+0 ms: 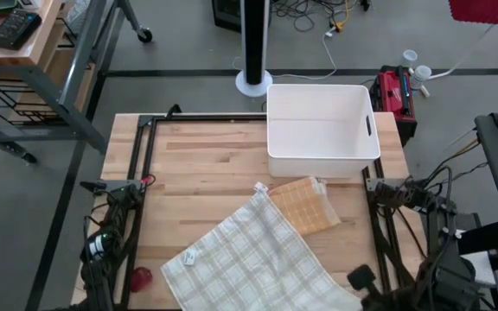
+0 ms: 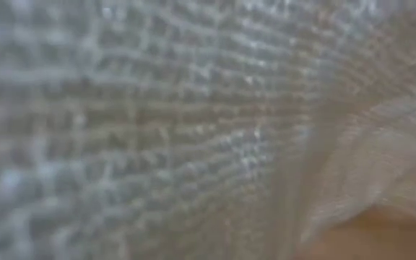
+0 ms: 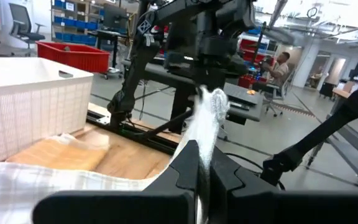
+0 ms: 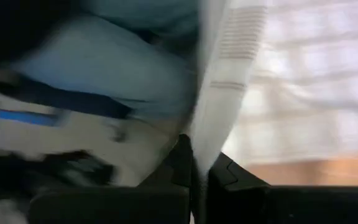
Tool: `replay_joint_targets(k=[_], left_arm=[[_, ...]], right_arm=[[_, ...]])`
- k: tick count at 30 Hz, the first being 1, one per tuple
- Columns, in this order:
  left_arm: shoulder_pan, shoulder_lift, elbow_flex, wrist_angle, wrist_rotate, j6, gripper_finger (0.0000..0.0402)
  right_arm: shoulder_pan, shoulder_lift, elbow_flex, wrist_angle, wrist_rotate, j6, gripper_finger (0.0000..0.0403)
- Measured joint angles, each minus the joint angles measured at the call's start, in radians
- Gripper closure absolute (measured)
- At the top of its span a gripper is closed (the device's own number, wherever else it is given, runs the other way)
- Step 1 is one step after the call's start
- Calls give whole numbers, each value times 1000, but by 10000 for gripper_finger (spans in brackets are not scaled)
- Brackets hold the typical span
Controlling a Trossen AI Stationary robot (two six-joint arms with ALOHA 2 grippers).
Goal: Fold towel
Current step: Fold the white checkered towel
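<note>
Wooden surface (image 1: 197, 164), overhead: checked towel (image 1: 253, 259) spread at near edge, touching tan cloth (image 1: 308, 205) before white bin (image 1: 322, 128). Left wrist: left gripper (image 3: 201, 171) pinching towel edge. Right wrist: right gripper (image 4: 197, 171) pinching towel edge.

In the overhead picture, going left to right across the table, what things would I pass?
Small red object near the left edge → plaid towel spread across the front → folded tan cloth → white bin, which reaches furthest right. The bin and the tan cloth overlap somewhat in their span.
</note>
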Motion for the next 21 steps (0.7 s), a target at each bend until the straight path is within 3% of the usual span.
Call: replay_joint_targets(k=[3,8,17,21], left_arm=[[0,19,0,-1,-6,-29,401],[5,26,-28,-8,-5,-89,401],[44,25,-160,-10,2,-230,401],[58,24,-218,-8,2,-335,401]], right_arm=[[-31,8,-12,-54,109,-35,403],[-92,8,-38,-52,181,-158,403],[-212,3,-195,-30,239,-458,403],[-256,-35,-304,113,242,-603,403]])
